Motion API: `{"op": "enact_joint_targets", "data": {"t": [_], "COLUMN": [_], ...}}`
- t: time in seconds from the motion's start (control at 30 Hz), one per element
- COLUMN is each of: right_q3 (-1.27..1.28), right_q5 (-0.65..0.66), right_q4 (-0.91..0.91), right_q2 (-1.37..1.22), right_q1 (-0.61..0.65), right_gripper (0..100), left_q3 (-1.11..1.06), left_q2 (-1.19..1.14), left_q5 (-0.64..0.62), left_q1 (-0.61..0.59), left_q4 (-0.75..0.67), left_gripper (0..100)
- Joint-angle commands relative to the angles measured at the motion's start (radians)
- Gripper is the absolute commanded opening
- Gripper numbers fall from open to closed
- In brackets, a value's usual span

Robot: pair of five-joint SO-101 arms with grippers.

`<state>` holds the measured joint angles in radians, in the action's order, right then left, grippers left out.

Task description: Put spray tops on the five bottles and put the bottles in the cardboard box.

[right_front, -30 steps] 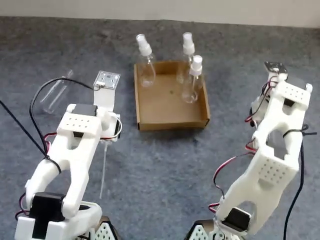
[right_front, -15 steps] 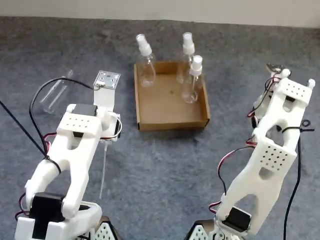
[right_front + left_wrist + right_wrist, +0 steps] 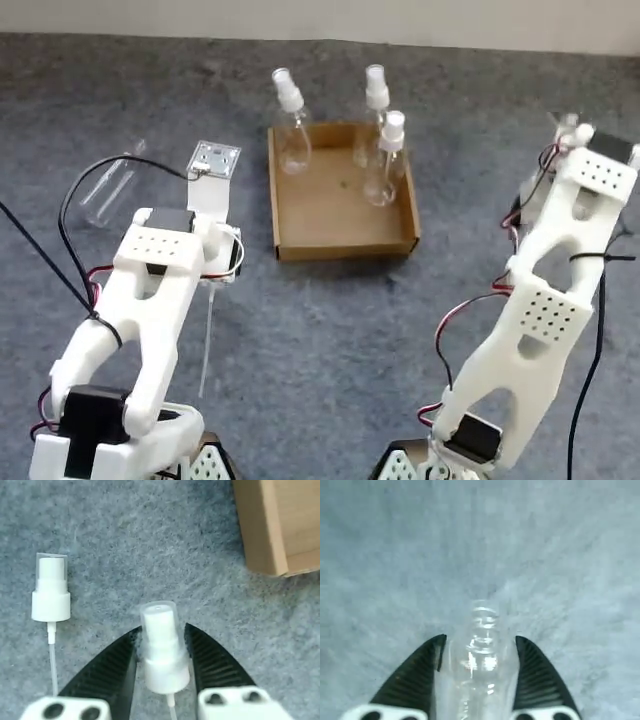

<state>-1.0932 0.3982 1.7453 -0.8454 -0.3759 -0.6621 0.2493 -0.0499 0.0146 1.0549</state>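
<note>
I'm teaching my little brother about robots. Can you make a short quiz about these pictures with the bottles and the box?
1. What does the left tool hold? A) a metal spoon B) a white plastic spray top C) nothing
2. True or false: the clear plastic bottle in the right tool wears a spray top.
3. How many topped bottles stand in the brown cardboard box?
Key: 1 B. 2 false, its threaded neck is bare. 3 three.
</note>
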Motion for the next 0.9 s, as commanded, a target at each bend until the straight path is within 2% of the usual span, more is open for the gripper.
{"op": "enact_joint_targets", "data": {"t": [0.0, 0.1, 0.23, 0.4, 0.63, 0.87], "right_q3": [-0.12, -0.008, 0.375, 0.816, 1.348, 1.813], "right_q5": [-0.101, -0.132, -0.137, -0.141, -0.193, -0.187], "right_q4": [0.024, 0.024, 0.022, -0.054, -0.435, -0.826], "right_q2": [0.246, 0.444, 0.773, 1.158, 1.532, 1.689], "right_q1": [0.077, 0.16, 0.297, 0.486, 0.779, 1.081], "right_gripper": [0.3, 0.3, 0.3, 0.3, 0.3, 0.3], "left_q3": [0.031, 0.071, 0.134, 0.163, 0.127, 0.134], "left_q2": [0.048, 0.048, 0.048, 0.173, 0.596, 0.923], "left_q5": [0.002, 0.0, 0.0, 0.005, 0.002, -0.048], "left_q1": [0.015, -0.027, -0.094, -0.102, -0.108, -0.157], "left_q4": [-0.011, -0.009, -0.003, 0.103, 0.161, 0.121], "left_gripper": [1, 1, 1, 0, 0, 0]}}
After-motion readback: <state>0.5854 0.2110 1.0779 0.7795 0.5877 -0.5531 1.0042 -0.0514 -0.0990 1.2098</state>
